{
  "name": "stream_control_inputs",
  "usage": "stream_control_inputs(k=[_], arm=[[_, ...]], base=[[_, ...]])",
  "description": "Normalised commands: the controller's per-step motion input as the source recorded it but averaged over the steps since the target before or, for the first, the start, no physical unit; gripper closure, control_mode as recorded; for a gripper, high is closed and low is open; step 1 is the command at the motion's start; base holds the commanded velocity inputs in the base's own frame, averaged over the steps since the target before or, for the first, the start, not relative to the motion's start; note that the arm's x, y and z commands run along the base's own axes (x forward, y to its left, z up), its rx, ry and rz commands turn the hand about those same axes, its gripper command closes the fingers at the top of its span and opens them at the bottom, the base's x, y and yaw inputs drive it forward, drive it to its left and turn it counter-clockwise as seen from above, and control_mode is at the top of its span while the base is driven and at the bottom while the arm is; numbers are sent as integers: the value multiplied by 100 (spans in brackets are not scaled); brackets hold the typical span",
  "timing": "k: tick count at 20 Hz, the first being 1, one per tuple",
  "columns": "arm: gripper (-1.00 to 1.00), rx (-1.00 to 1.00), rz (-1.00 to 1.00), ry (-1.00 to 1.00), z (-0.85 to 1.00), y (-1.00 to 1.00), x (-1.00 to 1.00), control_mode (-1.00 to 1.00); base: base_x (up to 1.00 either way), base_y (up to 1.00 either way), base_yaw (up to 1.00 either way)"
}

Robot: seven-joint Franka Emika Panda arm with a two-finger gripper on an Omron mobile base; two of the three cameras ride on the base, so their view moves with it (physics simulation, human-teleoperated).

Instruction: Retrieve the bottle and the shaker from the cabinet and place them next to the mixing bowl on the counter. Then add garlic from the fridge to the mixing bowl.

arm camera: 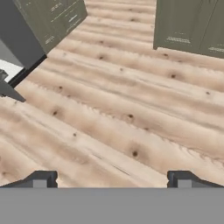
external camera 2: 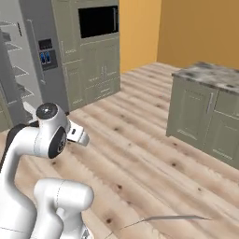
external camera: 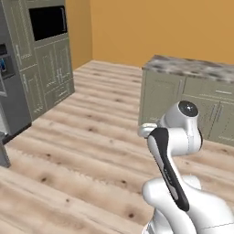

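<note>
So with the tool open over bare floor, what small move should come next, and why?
Probably drive the base toward the fridge: its door seems open, shelves showing, and the tool is open, holding nothing, over wooden floor, too far to reach inside for garlic.

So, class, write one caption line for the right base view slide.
White arm facing the open fridge, wood floor between it and the granite counter.

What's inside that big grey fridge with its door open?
In the right base view, the fridge shows grey inner shelves that look bare. Their back parts and the lower compartment are cut off, so whether garlic sits there cannot be told.
</note>
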Motion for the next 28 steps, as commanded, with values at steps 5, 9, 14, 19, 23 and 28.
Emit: stream_control_inputs(k=[5,9,14,19,23,28], arm=[[-100,0,0,0,0,0,0,100],[-100,0,0,0,0,0,0,100],[-100,0,0,0,0,0,0,100],[-100,0,0,0,0,0,0,100],[-100,0,0,0,0,0,0,100],[-100,0,0,0,0,0,0,100]], base=[[93,0,37],[95,0,43],[91,0,44],[97,0,39],[100,-2,37],[100,-16,36]])
